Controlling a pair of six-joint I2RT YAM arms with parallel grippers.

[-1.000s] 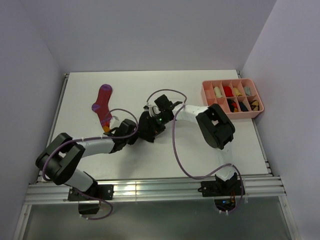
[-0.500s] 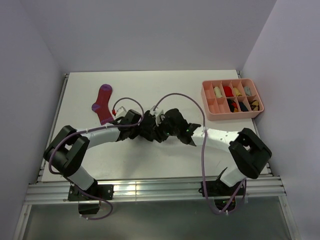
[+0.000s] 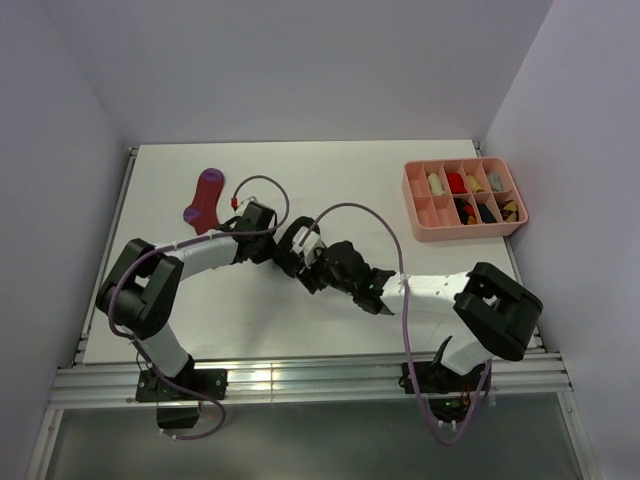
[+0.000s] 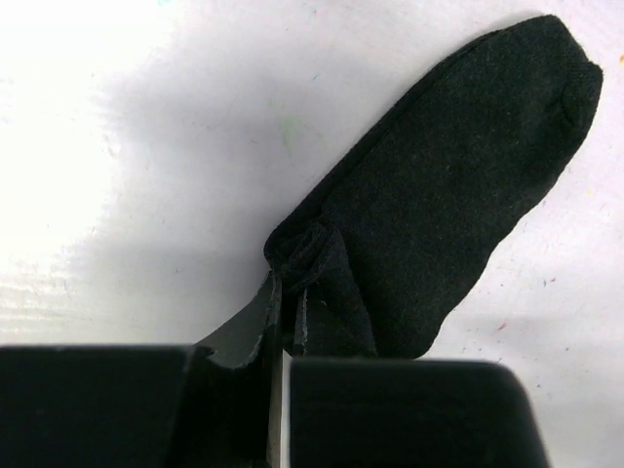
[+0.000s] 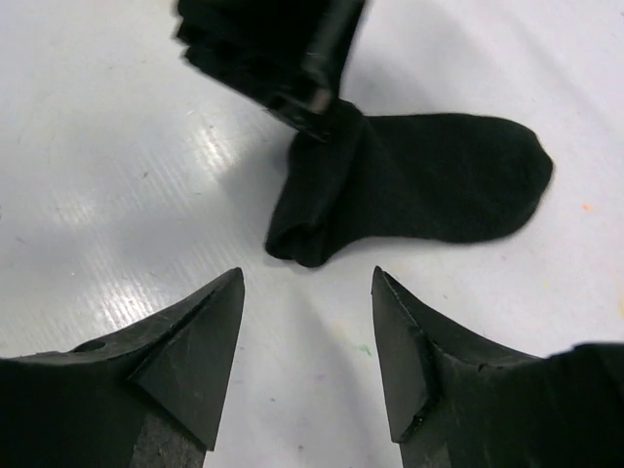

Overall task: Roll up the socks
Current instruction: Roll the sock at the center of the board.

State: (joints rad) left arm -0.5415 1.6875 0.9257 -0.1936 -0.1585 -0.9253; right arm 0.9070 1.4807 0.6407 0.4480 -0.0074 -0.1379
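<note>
A black ankle sock (image 4: 439,185) lies flat on the white table. My left gripper (image 4: 288,292) is shut on its bunched cuff end. In the right wrist view the sock (image 5: 419,190) lies just beyond my open, empty right gripper (image 5: 307,278), and the left gripper (image 5: 283,49) grips its cuff from above. In the top view the two grippers, left (image 3: 283,250) and right (image 3: 308,272), meet mid-table and hide most of the sock. A magenta sock with a purple heel and toe lies at the back left, its lower end behind my left arm. A rolled cream sock shows in the tray.
A pink compartment tray (image 3: 415,205) holding several small rolled items stands at the back right. Purple cables loop over both arms. The walls close in on the left, back and right of the table.
My right arm has raised its gripper, now just in front of the sock. My left gripper has moved slightly back with the cuff.
</note>
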